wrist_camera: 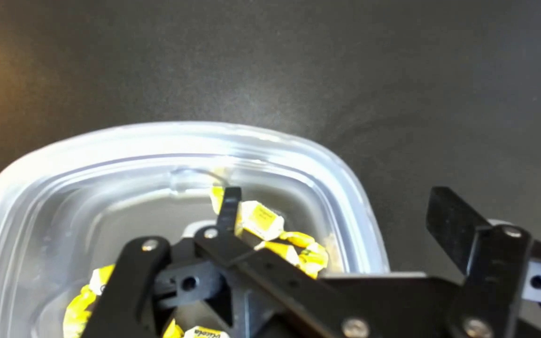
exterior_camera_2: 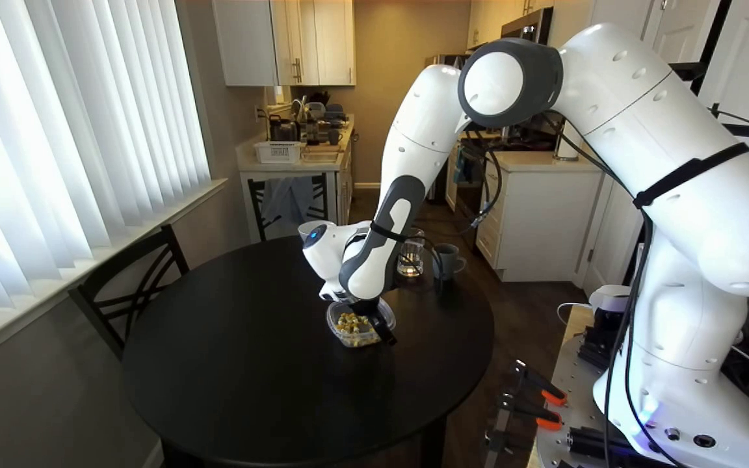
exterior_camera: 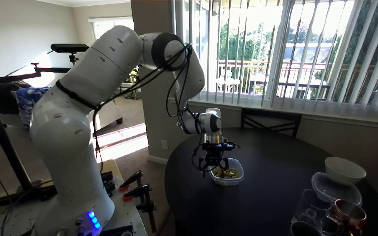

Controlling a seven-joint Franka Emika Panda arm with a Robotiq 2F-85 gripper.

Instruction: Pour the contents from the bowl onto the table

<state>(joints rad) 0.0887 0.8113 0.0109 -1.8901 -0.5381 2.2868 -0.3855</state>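
Note:
The bowl is a translucent, rounded-square plastic container standing upright on the dark round table (exterior_camera: 261, 206). It shows in both exterior views (exterior_camera: 230, 182) (exterior_camera_2: 333, 320) and in the wrist view (wrist_camera: 181, 136). The contents, yellow and white wrapped candies, lie inside it in both exterior views (exterior_camera: 231, 173) (exterior_camera_2: 350, 323) and in the wrist view (wrist_camera: 262, 221). My gripper (exterior_camera: 213, 175) is open and points down over the bowl's edge. In the wrist view the gripper (wrist_camera: 336, 192) has one finger over the inside of the bowl and one outside, with the rim between them, apart from both.
A larger white bowl (exterior_camera: 345, 168), a clear container (exterior_camera: 338, 191), a clear glass mug (exterior_camera: 310, 206) and a copper mug (exterior_camera: 351, 214) stand together on the table. A grey mug (exterior_camera_2: 446, 260) shows there too. A dark chair (exterior_camera_2: 131, 279) stands at the table by the window.

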